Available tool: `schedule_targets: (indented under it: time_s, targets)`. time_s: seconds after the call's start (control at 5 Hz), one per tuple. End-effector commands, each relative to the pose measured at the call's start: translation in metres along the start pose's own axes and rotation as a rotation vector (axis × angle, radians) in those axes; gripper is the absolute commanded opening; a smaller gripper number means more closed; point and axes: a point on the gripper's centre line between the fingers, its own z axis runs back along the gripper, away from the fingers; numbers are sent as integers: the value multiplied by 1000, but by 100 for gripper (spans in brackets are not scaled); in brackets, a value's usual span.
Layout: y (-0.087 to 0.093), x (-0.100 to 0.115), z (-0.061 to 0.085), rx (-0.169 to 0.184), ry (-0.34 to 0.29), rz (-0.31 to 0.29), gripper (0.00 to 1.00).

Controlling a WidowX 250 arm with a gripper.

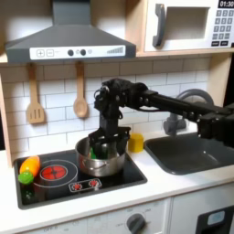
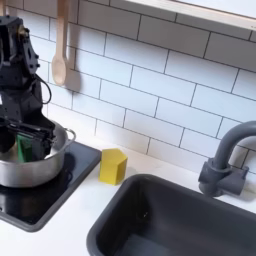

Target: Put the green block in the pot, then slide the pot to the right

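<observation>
Over the right half of the toy cooktop, the gripper is down inside the pot, and in the second exterior view a sliver of the green block shows at the pot's inner wall beside the black fingers, so the block is in and the slide is the step in hand. The jaws are not clenched on the rim but simply spread inside the pot; the fingers are dark and crowded. To do this well, I judge the push should stay low and level against the wall, so the pot glides without tipping or hopping off the cooktop's right edge. Watch the yellow block: it stands just beside the pot toward the sink, right in the likely path. The orange-and-green vegetable toy sits clear at the cooktop's left edge in the first exterior view.
</observation>
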Motion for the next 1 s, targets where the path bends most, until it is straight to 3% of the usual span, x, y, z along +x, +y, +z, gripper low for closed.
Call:
schedule_targets:
  time_s: [0.0,0.4,0.6,0.8]
  targets:
    - [-9,-8,1,-15,8,-37,100]
    - [-17,-16,2,-26,12,-57,100]
    - [-18,-17,4,-1,28,-68,100]
    - [-23,-16,5,-13,24,-82,100]
